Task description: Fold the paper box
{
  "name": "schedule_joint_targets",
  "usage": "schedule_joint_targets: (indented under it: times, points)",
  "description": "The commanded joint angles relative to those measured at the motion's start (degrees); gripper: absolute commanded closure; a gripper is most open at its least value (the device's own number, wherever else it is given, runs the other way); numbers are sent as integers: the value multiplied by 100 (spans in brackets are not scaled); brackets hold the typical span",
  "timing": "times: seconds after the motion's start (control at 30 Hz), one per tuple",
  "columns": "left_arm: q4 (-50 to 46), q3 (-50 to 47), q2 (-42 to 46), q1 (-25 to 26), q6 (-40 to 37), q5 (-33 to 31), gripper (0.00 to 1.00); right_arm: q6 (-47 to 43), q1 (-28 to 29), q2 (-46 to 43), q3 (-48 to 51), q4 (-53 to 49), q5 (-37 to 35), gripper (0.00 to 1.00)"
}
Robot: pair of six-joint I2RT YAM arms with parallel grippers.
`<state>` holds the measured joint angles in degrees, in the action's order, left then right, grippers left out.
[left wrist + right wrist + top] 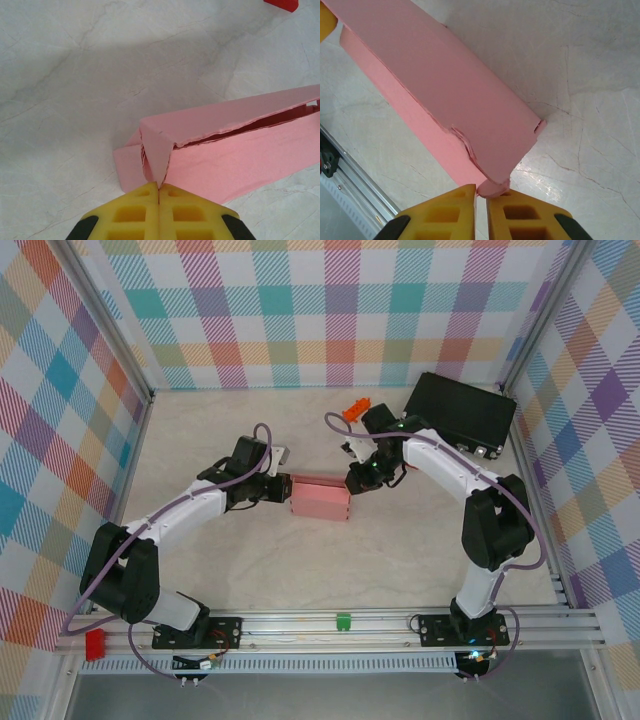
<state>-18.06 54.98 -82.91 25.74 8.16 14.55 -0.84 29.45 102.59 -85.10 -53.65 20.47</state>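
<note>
Start with the table [400, 560]. Its pale marbled top carries everything, and the black hard case [460, 415] sits at the far right corner, well apart from the work. The paper box [320, 498] lies at the middle of the table between the two arms, and it is already a long folded body rather than a flat sheet. Your left gripper [159, 192] has its yellow fingers [132, 212] pressed together on the box's end flap [156, 155]. Your right gripper [481, 192] is pinched on a small rounded tab [492, 186] at the opposite end.

As I judge it, you are closing the ends. From the left wrist, the long seam [260, 127] gapes a little and shows dark inside. Steady the body with one side while the other tucks. Do not pull both ends outward, or the thin card may tear. There is a crumpled edge [462, 137] near the right fingers [522, 212], so steer the tab in along its crease rather than forcing it. Loosen a grip only once its flap sits inside.

The small red object [356, 410] lies beyond the right gripper, near the case, and needs no attention. You can read no brand, label or writing on the box, the case or the fingers.
</note>
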Motion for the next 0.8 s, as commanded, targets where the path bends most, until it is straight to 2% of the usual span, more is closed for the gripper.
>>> schedule_joint_targets:
  times: [0.0, 0.5, 0.77]
  points:
    - [-148, -213, 10, 19, 62, 41, 98, -74, 87, 78, 115, -52, 199, 85]
    - [-57, -466, 150, 27, 76, -57, 100, -157, 174, -103, 297, -30, 150, 84]
    - [-63, -532, 169, 39, 29, -100, 100, -136, 182, -336, 426, 205, 62, 75]
